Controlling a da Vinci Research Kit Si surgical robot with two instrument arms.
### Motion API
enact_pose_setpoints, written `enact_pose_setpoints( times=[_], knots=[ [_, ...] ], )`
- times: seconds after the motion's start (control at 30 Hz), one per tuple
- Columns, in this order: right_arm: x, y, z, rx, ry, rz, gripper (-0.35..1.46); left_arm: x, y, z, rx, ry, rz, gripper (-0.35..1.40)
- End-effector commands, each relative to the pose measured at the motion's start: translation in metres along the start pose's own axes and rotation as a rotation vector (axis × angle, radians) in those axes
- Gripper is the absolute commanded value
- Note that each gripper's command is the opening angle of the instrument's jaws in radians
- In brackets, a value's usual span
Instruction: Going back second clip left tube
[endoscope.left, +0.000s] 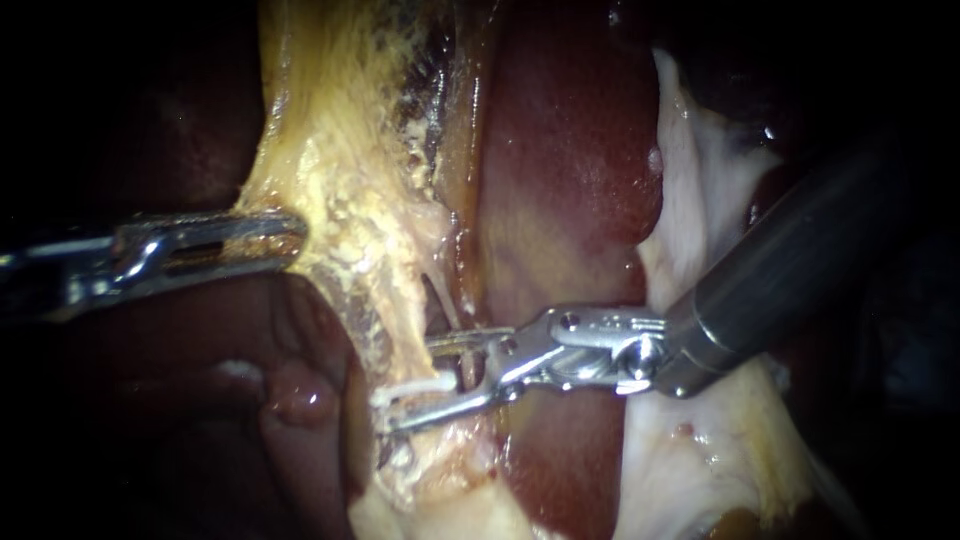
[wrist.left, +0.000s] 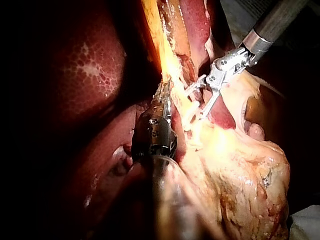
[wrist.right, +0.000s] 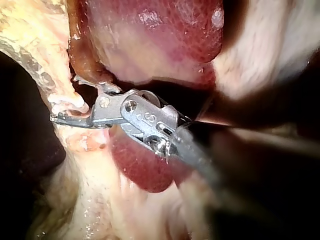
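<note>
**Desk:** What holds the centre of the endoscope view?

**Bench:** The right instrument (endoscope.left: 410, 385). Its dark shaft slants in from the right edge, and its steel jaws reach leftward to just below centre. A clear gap shows between the jaws, which stand apart and grip nothing.

**Desk:** And the clip?

**Bench:** A white clip (endoscope.left: 415, 387) lies crosswise in that gap, close along the lower jaw and apart from the upper one. It sits on a thin pale tube (endoscope.left: 450, 298) that runs down from the yellow tissue (endoscope.left: 340, 180) in the upper centre-left. Whether this is the left tube, I cannot tell.

**Desk:** The other instrument?

**Bench:** The left instrument (endoscope.left: 285, 240) enters level from the left edge at mid-height. Its jaws are closed on the edge of the yellow tissue, which stretches taut from the tip.

**Desk:** And around them?

**Bench:** Dark red liver (endoscope.left: 570, 170) fills the upper centre, just right of the yellow tissue, with whitish tissue (endoscope.left: 700, 190) beyond it at right. In the right wrist view the clip shows white just beside the jaw tips, and red liver lies under and beyond the instrument.
</note>
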Motion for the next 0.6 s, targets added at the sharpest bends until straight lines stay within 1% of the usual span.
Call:
enact_pose_setpoints(
  times=[0.03,0.1,0.27,0.37,0.5,0.6],
  knots=[
    [0.0003,-0.0001,-0.0006,-0.002,0.001,-0.007,0.60,0.0000,0.0000,0.0000,0.001,0.000,0.001,-0.35],
    [0.0007,-0.0003,-0.0016,-0.001,0.001,-0.009,0.60,0.0000,0.0000,0.0000,0.001,0.000,0.001,-0.35],
    [0.0020,-0.0019,-0.0051,0.015,0.001,-0.048,0.60,0.0000,0.0000,-0.0001,0.001,0.000,0.001,-0.35],
    [0.0039,-0.0029,-0.0078,-0.004,0.003,-0.095,0.60,0.0000,0.0000,-0.0001,0.001,0.000,0.001,-0.35],
    [0.0065,-0.0033,-0.0109,-0.030,0.003,-0.140,0.60,0.0000,0.0000,-0.0001,0.001,0.000,0.001,-0.35],
    [0.0078,-0.0034,-0.0127,-0.041,0.015,-0.178,0.60,0.0000,0.0000,-0.0001,0.001,0.000,0.001,-0.35]
  ],
)
